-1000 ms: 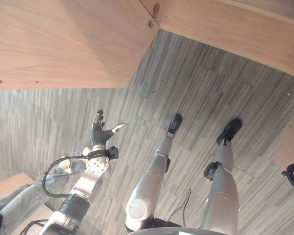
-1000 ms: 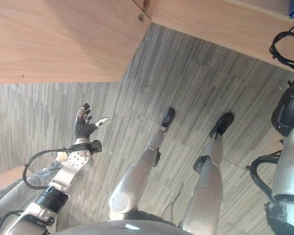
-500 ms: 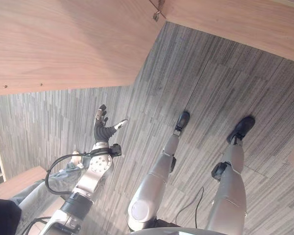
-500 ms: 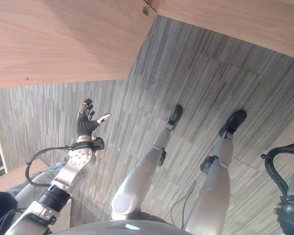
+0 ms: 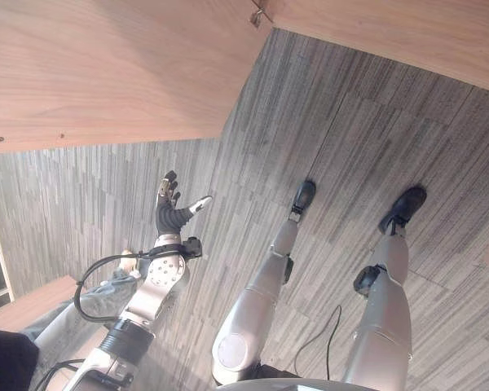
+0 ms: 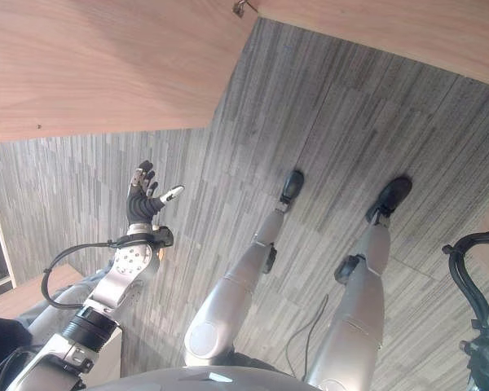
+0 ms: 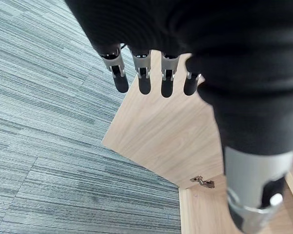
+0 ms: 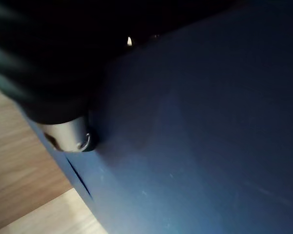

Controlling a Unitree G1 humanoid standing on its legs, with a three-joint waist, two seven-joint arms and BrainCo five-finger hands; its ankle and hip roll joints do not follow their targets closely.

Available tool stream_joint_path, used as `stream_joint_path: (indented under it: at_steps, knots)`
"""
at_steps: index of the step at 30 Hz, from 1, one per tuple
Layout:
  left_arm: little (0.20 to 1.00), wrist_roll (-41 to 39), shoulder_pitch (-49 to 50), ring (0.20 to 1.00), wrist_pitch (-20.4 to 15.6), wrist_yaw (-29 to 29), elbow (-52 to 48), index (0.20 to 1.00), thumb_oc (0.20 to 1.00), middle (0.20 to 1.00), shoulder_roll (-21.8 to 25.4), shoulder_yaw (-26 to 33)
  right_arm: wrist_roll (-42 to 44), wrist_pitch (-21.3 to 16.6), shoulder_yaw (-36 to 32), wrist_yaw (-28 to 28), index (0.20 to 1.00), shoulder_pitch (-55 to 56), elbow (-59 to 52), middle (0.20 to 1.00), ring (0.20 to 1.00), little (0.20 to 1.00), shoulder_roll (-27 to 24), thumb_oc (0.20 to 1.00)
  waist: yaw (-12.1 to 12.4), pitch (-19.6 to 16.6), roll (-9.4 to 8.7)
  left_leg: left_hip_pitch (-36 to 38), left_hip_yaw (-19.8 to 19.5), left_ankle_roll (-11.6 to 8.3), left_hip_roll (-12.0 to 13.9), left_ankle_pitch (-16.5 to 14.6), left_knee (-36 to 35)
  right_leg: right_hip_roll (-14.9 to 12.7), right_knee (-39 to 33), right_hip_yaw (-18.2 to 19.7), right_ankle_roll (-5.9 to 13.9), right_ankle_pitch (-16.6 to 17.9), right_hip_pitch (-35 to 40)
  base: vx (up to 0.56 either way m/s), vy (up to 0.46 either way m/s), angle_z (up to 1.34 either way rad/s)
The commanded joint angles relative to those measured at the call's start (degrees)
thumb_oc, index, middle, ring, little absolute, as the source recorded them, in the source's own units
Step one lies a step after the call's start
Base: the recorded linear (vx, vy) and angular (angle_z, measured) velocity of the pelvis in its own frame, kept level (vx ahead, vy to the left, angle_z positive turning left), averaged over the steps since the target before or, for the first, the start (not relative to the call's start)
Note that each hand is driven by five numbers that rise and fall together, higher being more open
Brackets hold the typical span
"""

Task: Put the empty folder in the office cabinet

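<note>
From the head cameras the left hand point(image 5: 173, 213) hangs over the grey carpet point(image 5: 342, 122) below the open wooden cabinet door point(image 5: 106, 65), fingers spread and holding nothing. Its wrist cam agrees: straight fingers point(image 7: 144, 78), nothing touched. The right wrist cam has the blue folder point(image 8: 200, 146) pressed against the right hand point(image 8: 71, 134) over a wooden surface point(image 8: 19, 180); I can't tell its grip, so I'd guess it's going in or just placed.

I see the dark blue folder point(image 8: 200, 136) flat against my right hand point(image 8: 63, 131), its edge over pale wood. The cabinet door point(image 5: 106, 65) stands at eleven o'clock.
</note>
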Motion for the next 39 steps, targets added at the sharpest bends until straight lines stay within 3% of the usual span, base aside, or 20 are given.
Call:
stream_joint_path:
  at_steps: [1,7,12,18,25,30,39]
  knots:
    - [1.0,-0.8,3.9,1.0,-1.6,1.5,-2.4,1.0,1.0,1.0,2.8,-1.1,-3.1,-5.1,6.6,-2.2,0.2,5.7,-5.3,0.2,0.2,0.2,-1.9,0.2,2.2,-8.1,-1.34,5.8,-0.2,-4.07,2.8,-12.2,-1.0,-1.4,4.6,2.5,6.1,-12.3,-1.8,0.0,0.0,0.0]
    - [1.0,0.1,4.4,1.0,-1.6,1.4,-2.9,1.0,1.0,1.0,3.2,-0.7,-3.8,-5.0,5.5,-1.6,0.2,7.3,-7.9,0.2,0.2,0.2,-1.2,0.2,2.6,-8.7,-0.96,5.3,-0.6,-4.15,2.6,-12.2,-1.0,-1.4,4.5,2.5,6.06,-12.6,-2.1,0.0,0.0,0.0]
    - [1.0,-0.3,5.3,1.0,-2.6,-0.2,-4.0,1.0,1.0,1.0,3.9,0.1,-3.5,-3.2,10.6,5.8,0.2,5.3,-8.3,0.2,0.2,0.2,-1.8,0.2,2.4,-8.7,-1.82,5.0,-0.4,-4.33,2.6,-12.2,-1.0,-1.7,5.4,3.0,6.03,-12.7,-3.0,0.0,0.0,0.0]
    - [1.0,-1.0,6.3,1.0,-2.9,-0.9,-5.2,1.0,1.0,1.0,4.6,0.5,-3.9,-2.2,14.9,7.8,0.2,2.4,-6.3,0.2,0.2,0.2,-3.9,0.2,2.3,-8.9,-2.6,4.8,0.1,-4.49,2.6,-12.5,-1.0,-1.9,5.7,3.2,6.04,-12.6,-3.6,0.0,0.0,0.0]
    - [1.0,-1.2,6.6,1.0,-2.8,-0.5,-5.8,1.0,1.0,1.0,4.6,0.2,-3.1,-3.6,13.6,4.8,0.2,2.0,-5.1,0.2,0.2,0.2,-4.4,0.2,2.3,-9.3,-2.2,4.9,0.3,-4.53,2.4,-12.8,-1.0,-1.9,6.0,4.0,6.08,-12.9,-4.4,0.01,0.008,-0.01]
    - [1.0,-0.2,7.0,1.0,-2.4,0.5,-5.6,1.0,1.0,1.0,4.5,-0.7,-4.1,-6.4,9.6,-1.2,0.2,3.1,-7.6,0.2,0.2,0.2,-5.1,0.2,2.6,-9.7,-1.04,4.9,0.0,-4.77,2.5,-12.9,-1.0,-2.2,7.9,5.0,5.9,-14.1,-6.2,0.04,-0.01,0.0]
    - [1.0,0.3,6.4,1.0,-2.8,0.5,-5.0,1.0,1.0,1.0,5.0,-1.6,-7.7,-5.0,11.5,-2.6,0.2,2.0,-9.4,0.2,0.2,0.2,-5.3,0.2,2.8,-9.8,-1.22,5.2,0.5,-5.39,3.4,-13.5,-1.0,-2.7,15.4,7.3,5.46,-17.1,-12.2,0.04,-0.018,0.02]
